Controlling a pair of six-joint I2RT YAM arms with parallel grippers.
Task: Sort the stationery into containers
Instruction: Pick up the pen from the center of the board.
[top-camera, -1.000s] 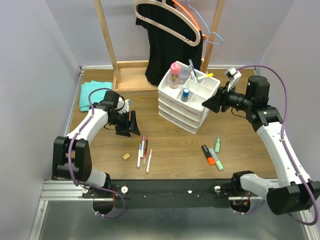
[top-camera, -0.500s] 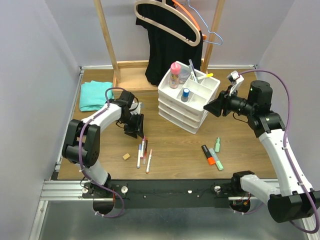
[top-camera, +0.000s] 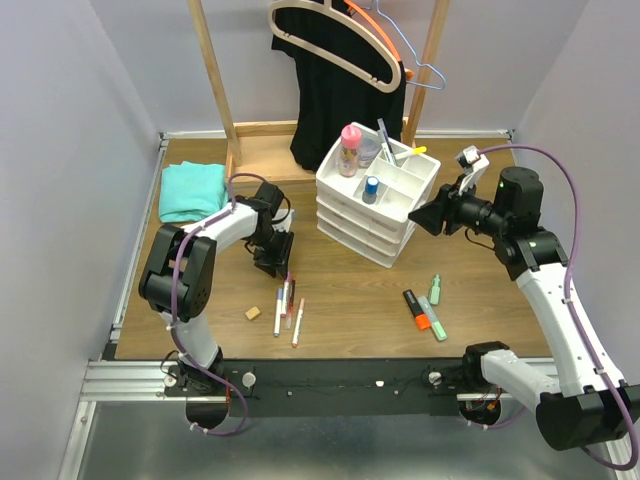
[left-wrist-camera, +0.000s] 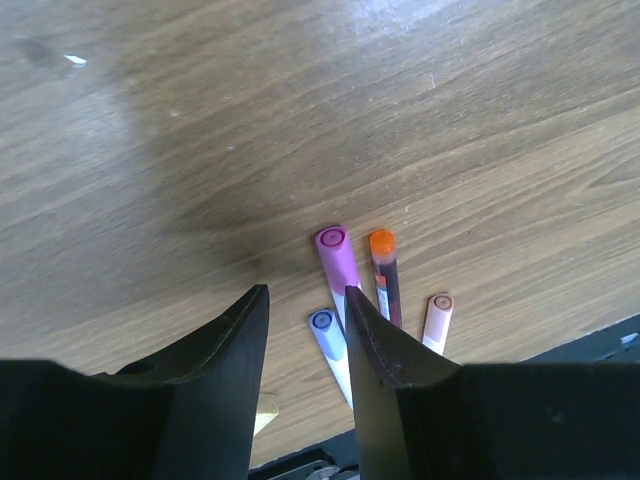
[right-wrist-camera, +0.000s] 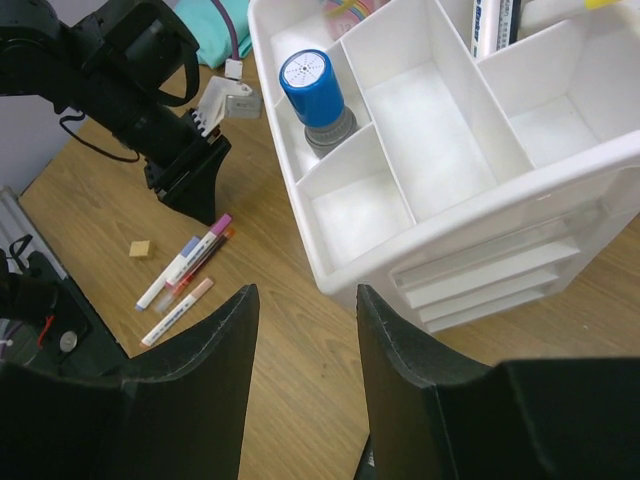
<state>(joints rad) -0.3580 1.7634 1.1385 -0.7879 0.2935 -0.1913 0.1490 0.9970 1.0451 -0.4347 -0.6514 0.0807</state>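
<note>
Several slim pens (top-camera: 287, 304) lie side by side on the wooden table, with a tan eraser cube (top-camera: 252, 313) to their left. My left gripper (top-camera: 276, 260) hangs open just behind their caps. In the left wrist view, that gripper (left-wrist-camera: 306, 292) has a purple-capped pen (left-wrist-camera: 336, 255), an orange-capped one (left-wrist-camera: 384, 272) and a blue-capped one (left-wrist-camera: 325, 328) by its right finger, with nothing between the jaws. The white drawer organiser (top-camera: 372, 222) holds a pink-capped bottle (top-camera: 350, 148) and a blue-capped tube (right-wrist-camera: 312, 85). My right gripper (right-wrist-camera: 306, 292) is open and empty beside the organiser's right front.
An orange highlighter (top-camera: 417, 310) and two green ones (top-camera: 433, 304) lie at the front right. A teal cloth (top-camera: 192, 190) sits at the back left. A wooden rack (top-camera: 222, 90) with hangers and a black garment (top-camera: 340, 100) stands behind the organiser.
My left gripper has moved down to the caps of the pens, and its jaws have narrowed. The right arm has barely moved.
</note>
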